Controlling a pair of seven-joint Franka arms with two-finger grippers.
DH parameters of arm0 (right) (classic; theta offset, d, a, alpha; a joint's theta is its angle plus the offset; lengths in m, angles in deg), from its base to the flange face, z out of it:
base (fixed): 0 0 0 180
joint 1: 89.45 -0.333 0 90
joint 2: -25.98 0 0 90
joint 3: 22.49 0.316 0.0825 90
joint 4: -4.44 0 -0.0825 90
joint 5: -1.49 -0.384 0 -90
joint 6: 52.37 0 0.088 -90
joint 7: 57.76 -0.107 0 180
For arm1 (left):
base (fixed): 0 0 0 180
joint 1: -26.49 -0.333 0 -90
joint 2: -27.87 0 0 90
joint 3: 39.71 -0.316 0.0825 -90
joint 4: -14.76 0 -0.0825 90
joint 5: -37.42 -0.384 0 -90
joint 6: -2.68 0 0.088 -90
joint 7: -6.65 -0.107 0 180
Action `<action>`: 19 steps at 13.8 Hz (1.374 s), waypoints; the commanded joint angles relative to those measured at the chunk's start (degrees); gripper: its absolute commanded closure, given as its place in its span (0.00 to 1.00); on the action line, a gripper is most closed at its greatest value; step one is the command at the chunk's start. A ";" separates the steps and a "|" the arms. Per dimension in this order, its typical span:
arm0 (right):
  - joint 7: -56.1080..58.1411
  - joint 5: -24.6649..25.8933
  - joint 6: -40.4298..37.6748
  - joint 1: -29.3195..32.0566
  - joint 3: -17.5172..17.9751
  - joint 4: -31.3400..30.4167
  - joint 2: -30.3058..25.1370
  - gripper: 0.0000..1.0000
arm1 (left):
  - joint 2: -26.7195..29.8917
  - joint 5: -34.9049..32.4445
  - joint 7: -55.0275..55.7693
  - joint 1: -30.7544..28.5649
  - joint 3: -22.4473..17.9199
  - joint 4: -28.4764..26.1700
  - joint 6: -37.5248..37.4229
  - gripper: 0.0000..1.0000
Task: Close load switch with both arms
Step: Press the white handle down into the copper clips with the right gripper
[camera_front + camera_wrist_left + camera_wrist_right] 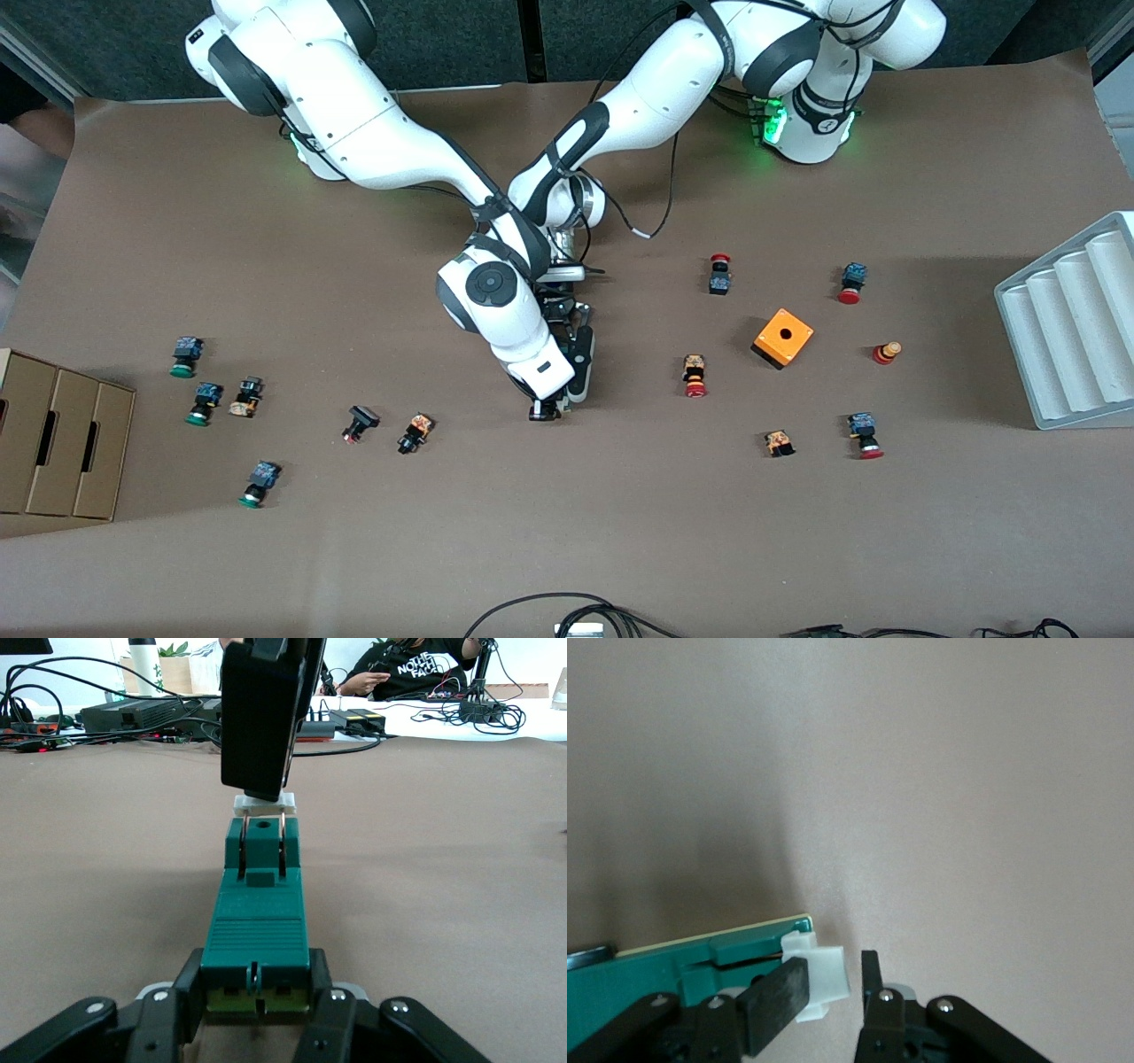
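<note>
The load switch [257,930] is a narrow dark-green block held up off the brown table near its middle. My left gripper [257,981] is shut on one end of its body, a finger against each side. At the other end, my right gripper [831,967] comes down from above and is shut on the white lever [824,979], which also shows in the left wrist view as the white lever [263,801] under a black finger. In the front view both hands meet mid-table: left gripper [578,354], right gripper [547,409]. The right hand hides most of the switch there.
An orange cube [783,337] and several red-capped push-buttons lie toward the left arm's end. Green-capped and other buttons lie toward the right arm's end, beside a cardboard box [58,434]. A white ribbed tray [1072,328] and cables [567,611] sit at the edges.
</note>
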 commanded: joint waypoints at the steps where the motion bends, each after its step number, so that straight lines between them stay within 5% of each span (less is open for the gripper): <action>1: 0.29 -0.82 0.83 -0.08 -0.10 1.76 1.42 0.65 | -0.21 0.00 0.02 -0.27 -0.18 -0.29 1.02 0.67; 11: 0.21 -1.35 0.40 -0.08 -0.10 1.76 0.54 0.60 | -0.21 0.00 0.02 -0.27 -0.18 -0.29 1.02 0.67; 15: 0.29 -1.52 -4.24 0.53 -0.28 1.24 -3.14 0.00 | -0.21 0.00 0.02 -0.27 -0.18 -0.29 1.02 0.67; 19: 0.21 -1.61 -12.59 1.06 -0.54 1.24 -8.68 0.00 | -0.21 0.00 0.02 -0.27 -0.18 -0.29 1.02 0.67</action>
